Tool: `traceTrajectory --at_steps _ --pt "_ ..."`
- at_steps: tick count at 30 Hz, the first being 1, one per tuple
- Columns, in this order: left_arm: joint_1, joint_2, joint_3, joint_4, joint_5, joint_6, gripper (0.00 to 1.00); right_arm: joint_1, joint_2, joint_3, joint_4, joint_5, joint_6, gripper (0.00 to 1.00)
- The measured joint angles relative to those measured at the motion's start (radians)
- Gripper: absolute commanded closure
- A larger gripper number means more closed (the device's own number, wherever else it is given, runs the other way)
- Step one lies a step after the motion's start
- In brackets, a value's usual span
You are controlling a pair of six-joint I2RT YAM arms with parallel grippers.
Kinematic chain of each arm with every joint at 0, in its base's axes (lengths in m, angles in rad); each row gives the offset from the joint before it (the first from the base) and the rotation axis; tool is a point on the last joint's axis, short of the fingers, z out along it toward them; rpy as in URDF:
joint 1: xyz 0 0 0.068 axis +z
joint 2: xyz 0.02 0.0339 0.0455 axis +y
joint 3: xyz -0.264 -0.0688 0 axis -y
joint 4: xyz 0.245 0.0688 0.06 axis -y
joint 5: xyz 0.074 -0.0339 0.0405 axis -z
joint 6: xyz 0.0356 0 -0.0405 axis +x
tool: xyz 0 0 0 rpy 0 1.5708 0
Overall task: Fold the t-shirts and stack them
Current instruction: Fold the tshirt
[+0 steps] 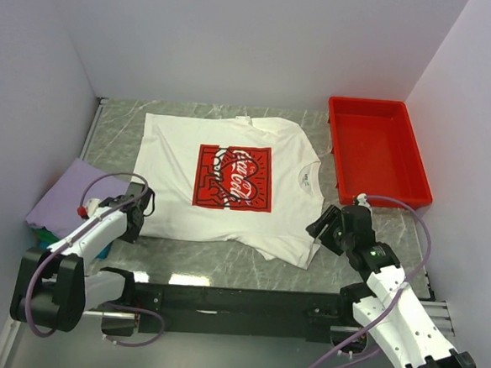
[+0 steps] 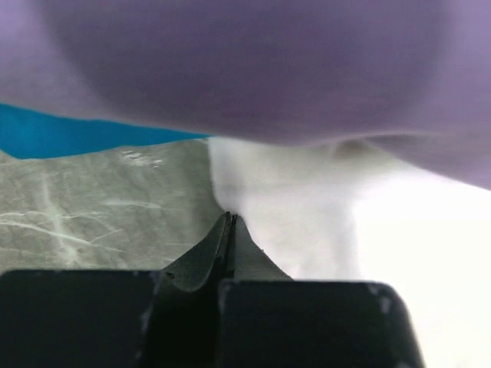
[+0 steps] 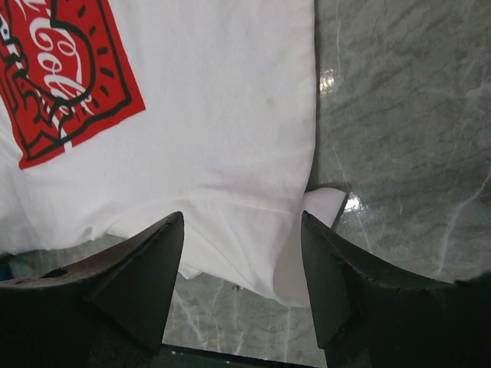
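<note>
Lying flat on the grey marble-look desk (image 1: 223,265), front up, was the white t-shirt (image 1: 176,158), collar twd the right, hem twd the left. Its red rectangular chest print (image 1: 233,176) carried white script reading "Coca-Cola" w/ black line drawings around it. A small neck label (image 1: 307,180) showed inside the collar; its text was too small to read.

The left tool (image 1: 143,200) sat at the shirt's near-left hem corner. In the left wrist view its fingers were pressed together, tips at the edge of the white cloth (image 2: 307,222); couldn't tell if any cloth was caught between them.

The right tool (image 1: 325,226) hung over the near sleeve (image 1: 296,246), fingers spread wide, nothing between them. The right wrist view showed that sleeve (image 3: 253,245) rumpled, w/ a bit folded under.

Left of the white shirt lay a folded lavender t-shirt (image 1: 68,193), a strip of blue cloth (image 2: 61,134) showing beneath it. A red plastic tray (image 1: 374,151) stood at the far right, just beside the collar.
</note>
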Motion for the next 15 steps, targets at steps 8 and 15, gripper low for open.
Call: traceTrajectory --at_steps 8,15 --pt "-0.001 -0.114 0.048 -0.002 -0.018 0.058 0.99 0.000 -0.006 0.000 -0.076 -0.068 0.013 0.34" --pt "-0.001 -0.167 0.069 -0.007 -0.037 0.093 0.92 0.000 -0.046 0.000 -0.157 -0.116 0.027 0.34"
